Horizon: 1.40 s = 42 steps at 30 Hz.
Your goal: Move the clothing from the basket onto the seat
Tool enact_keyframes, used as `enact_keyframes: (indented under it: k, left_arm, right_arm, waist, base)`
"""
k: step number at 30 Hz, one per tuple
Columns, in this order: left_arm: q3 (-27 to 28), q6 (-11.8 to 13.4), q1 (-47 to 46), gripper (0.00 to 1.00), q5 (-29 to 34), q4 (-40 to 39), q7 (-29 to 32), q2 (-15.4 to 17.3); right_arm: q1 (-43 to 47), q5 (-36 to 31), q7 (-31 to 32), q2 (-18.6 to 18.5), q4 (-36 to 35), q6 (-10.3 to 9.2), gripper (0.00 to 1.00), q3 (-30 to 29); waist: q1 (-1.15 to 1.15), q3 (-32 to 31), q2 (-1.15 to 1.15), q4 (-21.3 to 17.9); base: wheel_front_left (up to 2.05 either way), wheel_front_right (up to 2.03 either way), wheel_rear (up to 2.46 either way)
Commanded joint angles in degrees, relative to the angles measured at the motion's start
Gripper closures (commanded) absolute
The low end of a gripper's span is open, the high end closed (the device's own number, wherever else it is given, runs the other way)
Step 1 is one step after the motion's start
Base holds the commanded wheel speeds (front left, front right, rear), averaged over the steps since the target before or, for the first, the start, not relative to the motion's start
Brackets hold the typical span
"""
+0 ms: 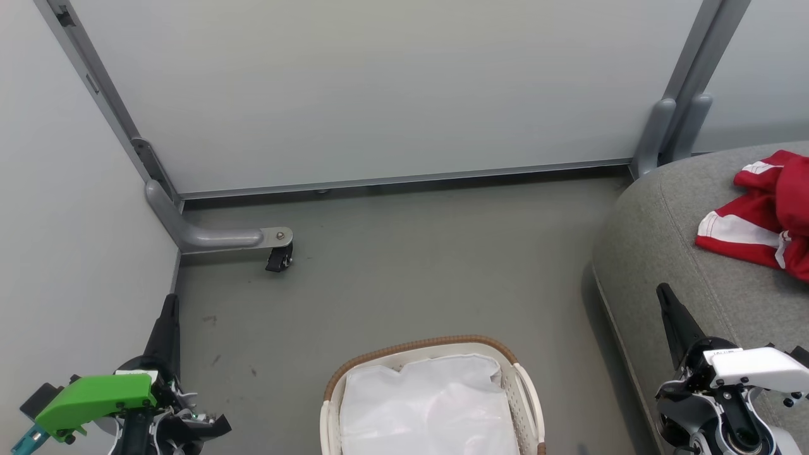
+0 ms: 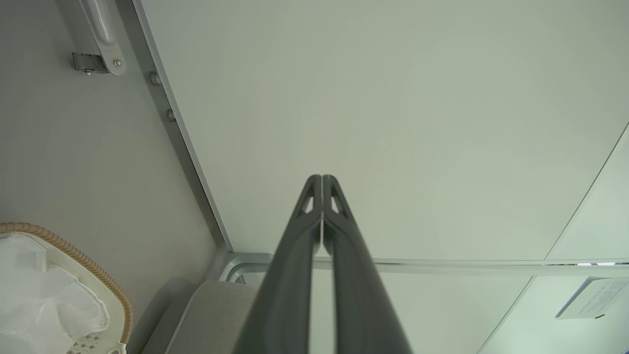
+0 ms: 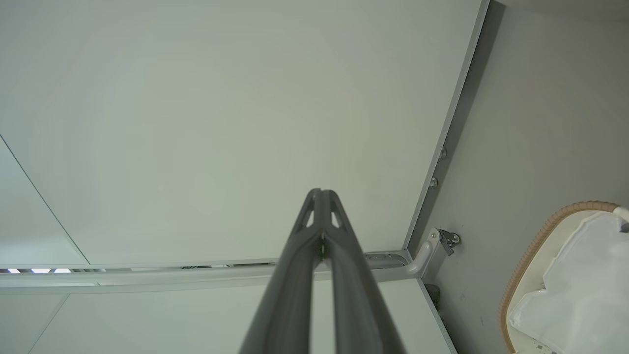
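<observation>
a: whereabouts of the clothing point(image 1: 761, 218)?
b: up on the seat point(image 1: 657, 265), at the far right of the head view. crumpled into a bright red heap, with broad white bands and white trim on the nearer piece. cut off by the right edge there, so full extent hard to judge.
a: and the basket point(image 1: 436, 346)?
b: down on the grey floor point(image 1: 411, 272), bottom centre of the head view, near the seat's rounded edge with a strip of floor between. lined with a rumpled white liner point(image 1: 430, 404) inside the brown woven rim.
a: state of the left gripper point(image 1: 169, 309)?
b: closed right up, pressed together at the tips in the left wrist view. holding nothing. held at the lower left of the head view, pointing up toward the pale partition panel point(image 1: 379, 88), apart from the basket.
a: and the right gripper point(image 1: 667, 300)?
b: much the same. shut to the very tips in the right wrist view, with nothing pinched between. seen at the lower right of the head view, against the front part of the seat, near the clothing yet not touching it.
a: anything else around?
b: a small black caster point(image 1: 279, 258) at the end of a grey foot point(image 1: 215, 237) of the partition, on the floor beyond the basket to the left.
</observation>
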Motion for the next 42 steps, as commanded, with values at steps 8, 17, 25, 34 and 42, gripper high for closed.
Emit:
enact_keyframes:
  k: [8,17,25,34,42]
  left_arm:
    - [0.13,-0.33,-0.59,1.00,-0.19,-0.08,0.18,0.37]
    - [0.13,-0.34,-0.59,1.00,-0.19,-0.08,0.18,0.38]
    - [0.12,-0.34,-0.59,1.00,-0.19,-0.08,0.17,0.38]
    - [0.12,-0.34,-0.59,1.00,-0.20,-0.09,0.17,0.38]
    - [0.12,-0.34,-0.59,1.00,-0.20,-0.08,0.17,0.38]
  right_arm:
    - [-0.47,0.20,0.09,-0.34,-0.22,-0.02,1.00,-0.12]
    - [-0.47,0.20,0.09,-0.34,-0.22,-0.02,1.00,-0.12]
    - [-0.47,0.20,0.09,-0.34,-0.22,-0.02,1.00,-0.12]
    - [-0.47,0.20,0.08,-0.34,-0.22,-0.02,1.00,-0.12]
    - [-0.47,0.20,0.08,-0.34,-0.22,-0.02,1.00,-0.11]
  waist:
    - [0.00,0.00,0.00,0.00]
    - [0.00,0.00,0.00,0.00]
    - [0.00,0.00,0.00,0.00]
    - [0.00,0.00,0.00,0.00]
    - [0.00,0.00,0.00,0.00]
  base:
    - [0.00,0.00,0.00]
    - [0.00,0.00,0.00]
    - [0.00,0.00,0.00]
    - [0.00,0.00,0.00]
    - [0.00,0.00,0.00]
